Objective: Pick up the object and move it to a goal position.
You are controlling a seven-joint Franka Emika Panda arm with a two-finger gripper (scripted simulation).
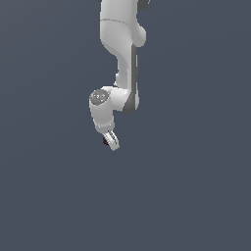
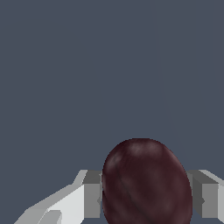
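1. Dark maroon colouring is seen on the object (image 2: 146,183), a smooth, rounded lump with faint lighter patches on its surface.
2. In the wrist view the object is seen between the two grey finger pads (image 2: 92,194) of the gripper (image 2: 146,197), one pad at each side of it.
3. The jaws are closed to the width of the object, and both pads appear to be pressed against its sides, so the object is held.
4. In the exterior view the white arm (image 1: 120,44) is seen reaching down from the far edge of the scene, with the gripper (image 1: 111,142) at its lowest end.
5. Only a small dark red speck of the object (image 1: 105,141) is shown there, at the tip of the gripper, on the exterior view's left of the white fingers.
6. A plain grey-blue surface (image 1: 196,196) fills the background in both views; whether the object is lifted off it cannot be told.
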